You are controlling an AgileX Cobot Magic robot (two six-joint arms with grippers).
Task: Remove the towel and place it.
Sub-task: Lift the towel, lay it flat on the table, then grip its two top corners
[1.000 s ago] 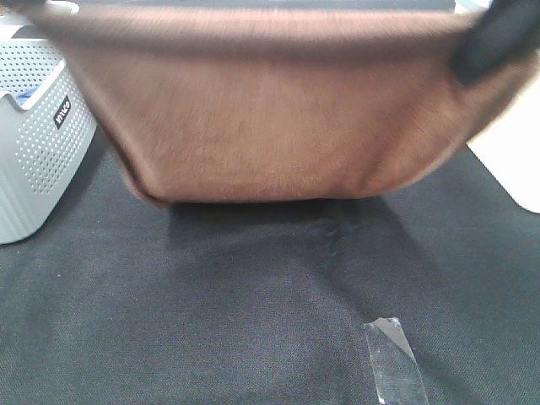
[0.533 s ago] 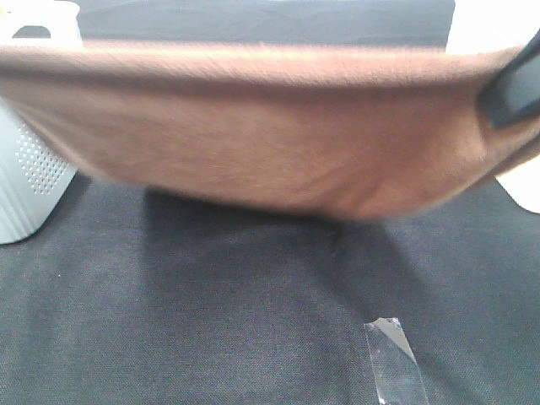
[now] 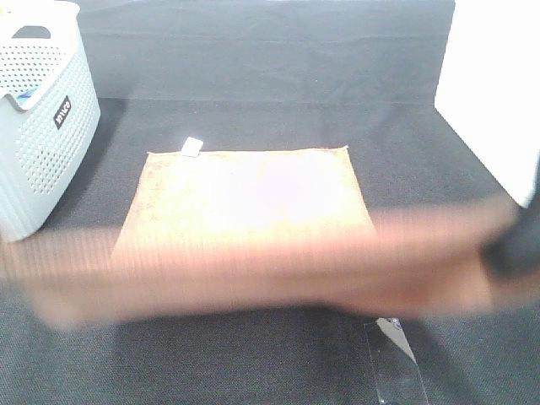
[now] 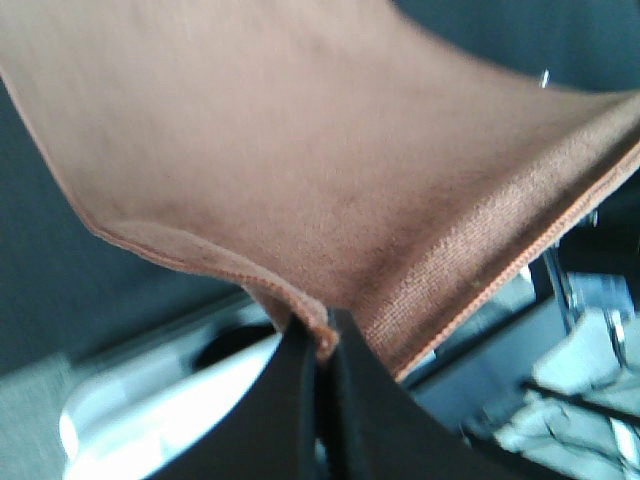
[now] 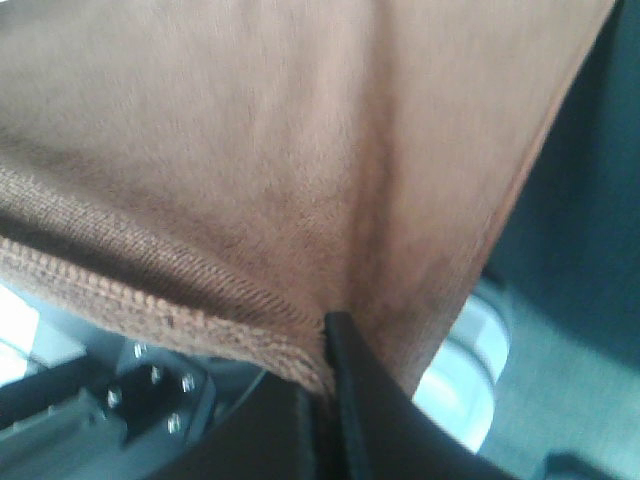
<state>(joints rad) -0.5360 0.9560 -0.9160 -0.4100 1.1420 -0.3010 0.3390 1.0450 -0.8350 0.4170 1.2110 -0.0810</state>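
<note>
1. The left gripper (image 4: pixel 320 345) is clamped on the hem of the towel (image 3: pixel 253 194); the right gripper (image 5: pixel 322 370) pinches the hem at the other end.
2. The far half of the towel lies flat on the black cloth (image 3: pixel 253 110); the near edge, blurred, stretches between both grippers.
3. A white basket (image 3: pixel 42 143) stands at its left.

Brown plush towel (image 3: pixel 245 198), far half lying flat, near edge raised.

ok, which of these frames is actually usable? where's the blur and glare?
Exterior high: the towel is washed out by glare where it lies flat, and its held near edge is a motion smear across the frame; the basket is sharp. Left wrist: weave crisp at the left gripper, background soft. Right wrist: hem sharp at the right gripper, background soft.
</note>
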